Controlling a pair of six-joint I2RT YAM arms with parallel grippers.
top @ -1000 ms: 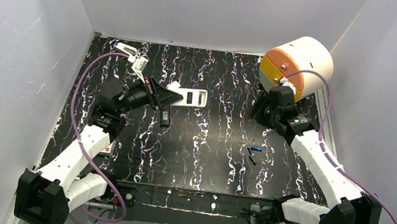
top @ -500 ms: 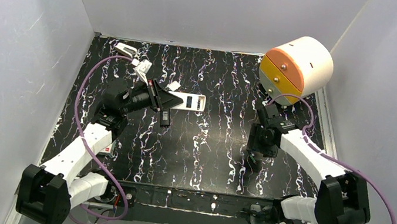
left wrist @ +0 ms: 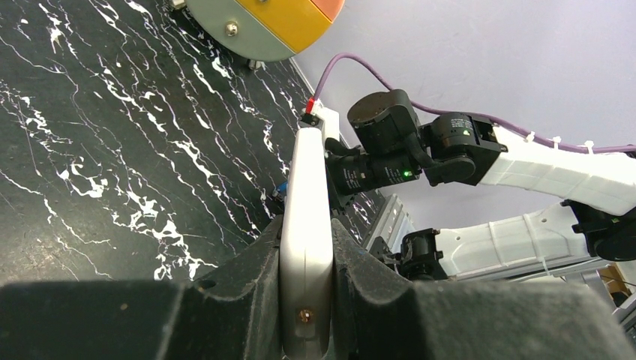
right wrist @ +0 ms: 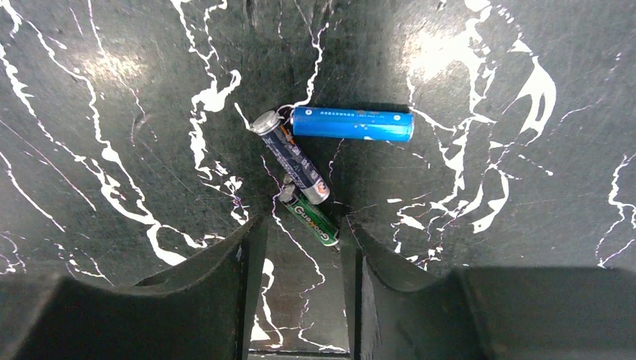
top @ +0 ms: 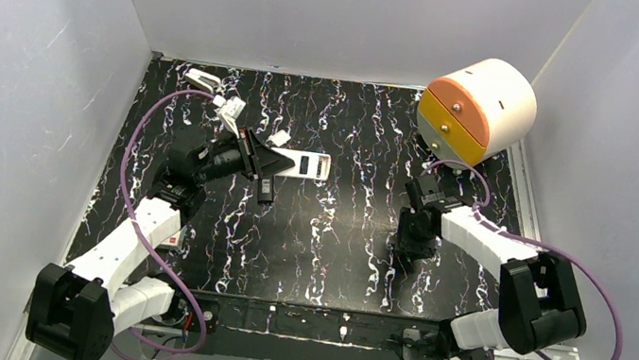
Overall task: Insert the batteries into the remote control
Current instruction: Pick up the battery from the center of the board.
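Observation:
My left gripper (top: pixel 272 162) is shut on the near end of a white remote control (top: pixel 307 164) and holds it broad face up over the table's back left; in the left wrist view the remote (left wrist: pixel 306 217) sits clamped between both jaws (left wrist: pixel 306 259). Three batteries lie together on the table in the right wrist view: blue (right wrist: pixel 352 124), black (right wrist: pixel 291 156) and green (right wrist: pixel 310 215). My right gripper (right wrist: pixel 301 251) is open just above them, the green cell's end between its fingertips. In the top view the right gripper (top: pixel 404 253) hides the batteries.
A round white drawer unit with orange and yellow fronts (top: pixel 477 108) stands at the back right. A small black piece (top: pixel 265 191) lies just in front of the remote. Small white clips (top: pixel 202 79) lie at the back left corner. White walls enclose the table.
My right arm has swung from beside the drawer unit forward and down, and its gripper now hangs over the batteries. My left gripper keeps hold of the remote, shifted only slightly.

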